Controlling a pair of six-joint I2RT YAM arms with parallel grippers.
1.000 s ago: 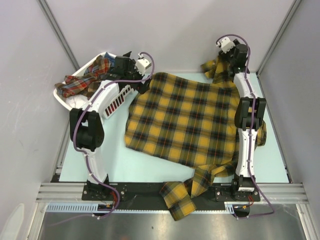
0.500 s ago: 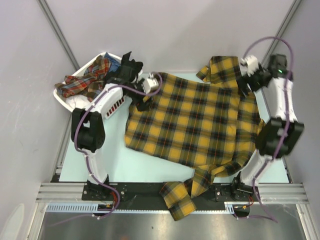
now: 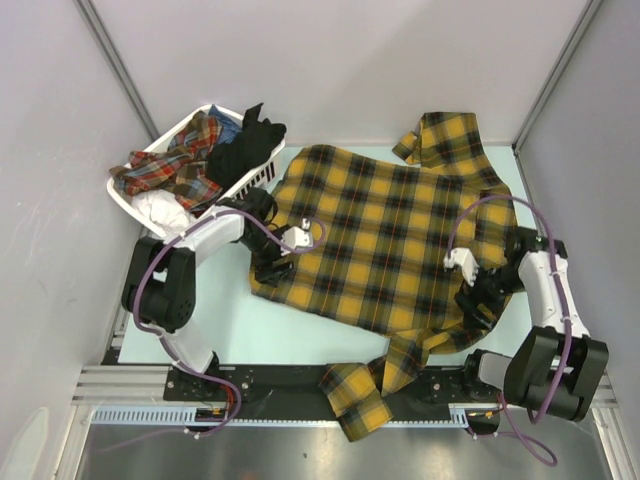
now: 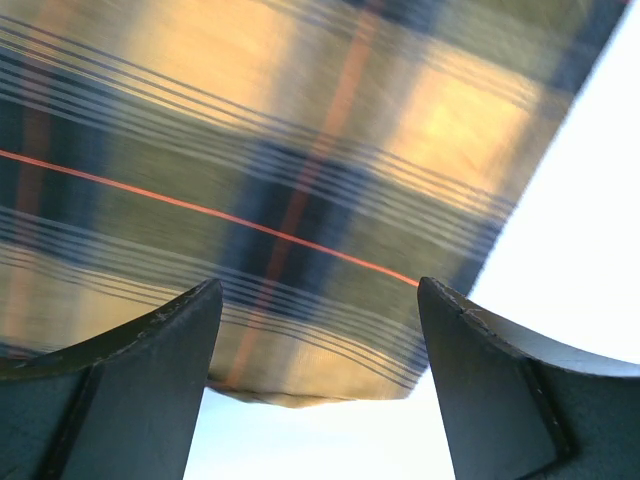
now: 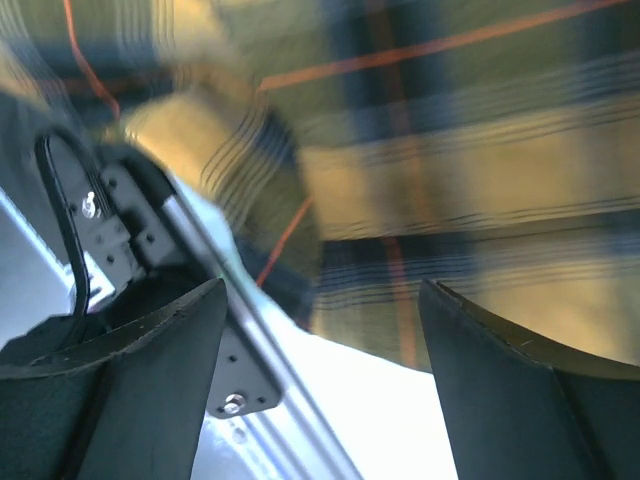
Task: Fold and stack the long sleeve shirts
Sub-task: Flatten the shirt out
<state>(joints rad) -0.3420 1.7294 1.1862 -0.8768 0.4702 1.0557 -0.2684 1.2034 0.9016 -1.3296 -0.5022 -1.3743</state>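
Plaid shirt (image 3: pixel 385 235) spread — left fingers (image 4: pixel 120 390) apart over its left edge, right fingers (image 5: pixel 520 400) apart over its near shoulder.

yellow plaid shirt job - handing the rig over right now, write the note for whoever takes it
Left gripper: open, empty, just over the near-left corner of the yellow plaid shirt.
Right gripper: open, empty, over the shirt's near-right edge.
Shirt: spread flat on the table; one sleeve hangs over the near edge, the other lies bunched at the far right.
Basket, far left: holds more clothes, a red plaid garment on top.
Done: shirt laid out.
Left: every fold, then stacking; nothing is stacked yet.
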